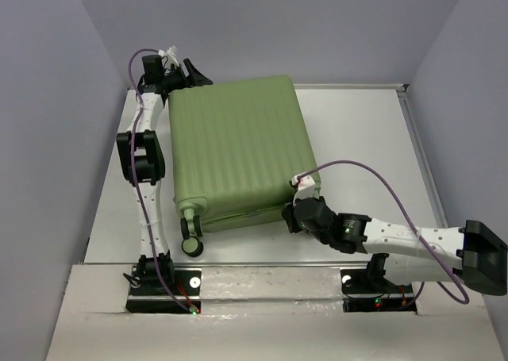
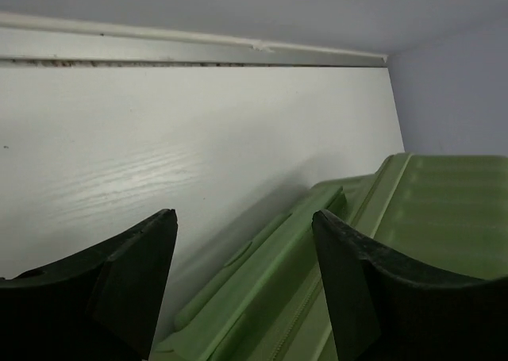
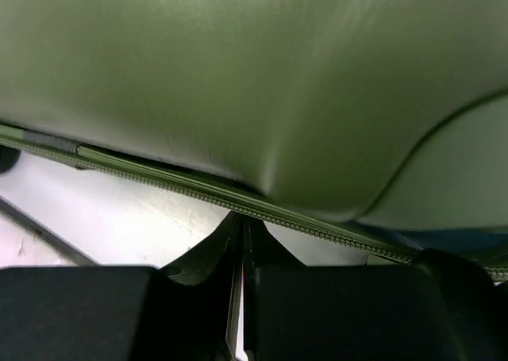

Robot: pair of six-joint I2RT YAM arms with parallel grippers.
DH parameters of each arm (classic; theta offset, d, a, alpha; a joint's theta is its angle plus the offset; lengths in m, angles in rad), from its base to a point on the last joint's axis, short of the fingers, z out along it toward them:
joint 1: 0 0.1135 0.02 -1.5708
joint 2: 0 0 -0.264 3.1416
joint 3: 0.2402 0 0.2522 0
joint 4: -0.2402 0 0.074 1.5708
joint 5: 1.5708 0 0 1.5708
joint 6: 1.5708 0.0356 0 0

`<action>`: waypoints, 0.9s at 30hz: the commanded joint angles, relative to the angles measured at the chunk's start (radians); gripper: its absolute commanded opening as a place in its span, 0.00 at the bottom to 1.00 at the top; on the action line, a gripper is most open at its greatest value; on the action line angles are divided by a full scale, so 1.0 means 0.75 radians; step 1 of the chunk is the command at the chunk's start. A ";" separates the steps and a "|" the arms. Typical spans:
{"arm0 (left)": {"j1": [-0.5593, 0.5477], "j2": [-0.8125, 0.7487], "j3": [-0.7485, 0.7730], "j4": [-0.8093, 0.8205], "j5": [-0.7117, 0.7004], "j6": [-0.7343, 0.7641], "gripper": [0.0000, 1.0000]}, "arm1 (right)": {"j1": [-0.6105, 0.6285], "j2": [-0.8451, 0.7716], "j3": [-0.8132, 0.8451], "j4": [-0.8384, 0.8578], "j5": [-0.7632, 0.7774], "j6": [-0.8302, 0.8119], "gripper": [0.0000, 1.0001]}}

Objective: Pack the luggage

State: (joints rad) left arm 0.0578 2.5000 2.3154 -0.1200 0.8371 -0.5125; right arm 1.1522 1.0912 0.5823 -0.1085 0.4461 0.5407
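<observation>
The luggage (image 1: 238, 151) is a light-green ribbed suitcase lying flat on the white table (image 1: 357, 131), lid down, with a black wheel (image 1: 192, 246) at its near left corner. My left gripper (image 1: 190, 71) hovers open at the case's far left corner. In the left wrist view its fingers (image 2: 244, 214) straddle the green rim (image 2: 429, 218) with nothing held. My right gripper (image 1: 290, 218) is at the near right corner. In the right wrist view it (image 3: 242, 216) is shut, its tips touching the zipper line (image 3: 198, 190) under the shell (image 3: 238, 75).
Grey walls enclose the table on three sides, with a raised rail (image 2: 198, 48) along the far edge. Both arm bases (image 1: 163, 289) sit at the near edge. A purple cable (image 1: 381, 178) loops above the right arm.
</observation>
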 commanded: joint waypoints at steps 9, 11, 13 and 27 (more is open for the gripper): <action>-0.044 -0.748 -1.409 0.677 -0.259 -0.186 0.64 | -0.433 0.163 0.103 0.703 -0.044 -0.093 0.07; -0.044 -0.878 -1.606 0.677 -0.308 -0.188 0.64 | -0.505 0.202 0.152 0.719 -0.173 -0.103 0.07; -0.046 -0.971 -1.733 0.671 -0.386 -0.184 0.64 | -0.579 0.224 0.189 0.746 -0.269 -0.095 0.07; -0.302 -2.053 -2.574 0.396 -0.695 -0.188 0.66 | -1.021 1.066 1.244 0.284 -1.629 0.093 0.16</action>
State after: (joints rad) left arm 0.0223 1.0992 0.4480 0.3077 0.1379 -0.6724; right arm 0.2619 1.7611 1.2098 -0.0227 -0.1242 0.4667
